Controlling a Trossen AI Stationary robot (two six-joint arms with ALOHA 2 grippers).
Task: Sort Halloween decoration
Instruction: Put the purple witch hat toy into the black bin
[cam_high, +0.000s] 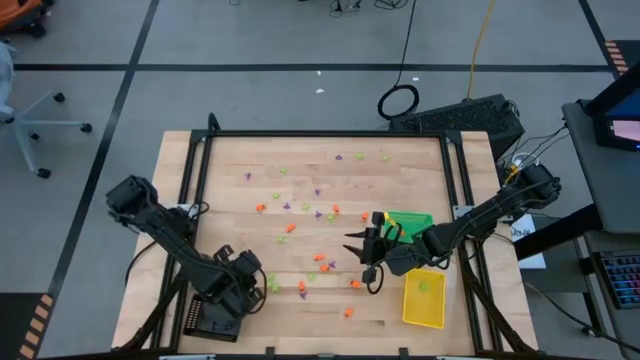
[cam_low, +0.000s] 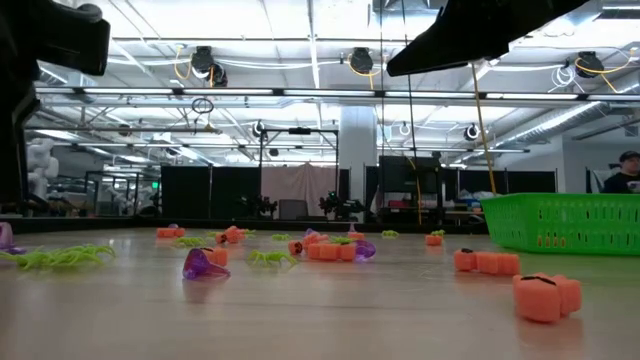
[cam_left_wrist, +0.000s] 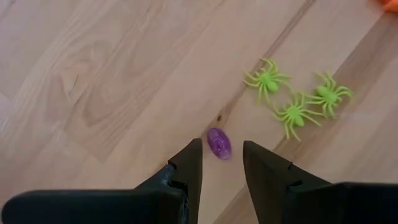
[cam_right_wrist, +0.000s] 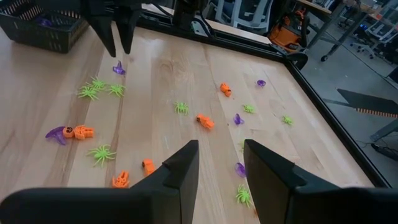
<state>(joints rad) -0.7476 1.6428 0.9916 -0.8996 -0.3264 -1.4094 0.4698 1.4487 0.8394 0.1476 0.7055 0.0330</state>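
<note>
Small Halloween trinkets in orange, purple and lime green lie scattered across the wooden surface (cam_high: 300, 150), most of them in a loose band through its middle, with a few nearer the far edge and a few toward the near edge. The left end effector (cam_left_wrist: 221, 163) hangs low over the near left part of the surface with its two dark fingers parted and nothing between them; a small purple trinket (cam_left_wrist: 218, 143) lies on the wood just ahead of the gap, not touching either finger. Beside that piece sit three lime-green spiders (cam_left_wrist: 296, 99) in a close cluster, apart from the fingers. The black tray (cam_high: 212, 318) rests at the near left corner, just beside the left arm. The right end effector (cam_right_wrist: 221, 155) is raised above the middle right of the surface, its fingers also spread with nothing gripped, looking across orange pumpkin pieces (cam_right_wrist: 205, 121), purple pieces and green spiders spread over the wood. The green tray (cam_high: 408, 224) stands close behind the right arm, and the yellow tray (cam_high: 424, 297) lies toward the near right corner with a pale green piece inside. From table height, orange blocks (cam_low: 545, 296) and a purple piece (cam_low: 203, 264) sit nearest the lens.
</note>
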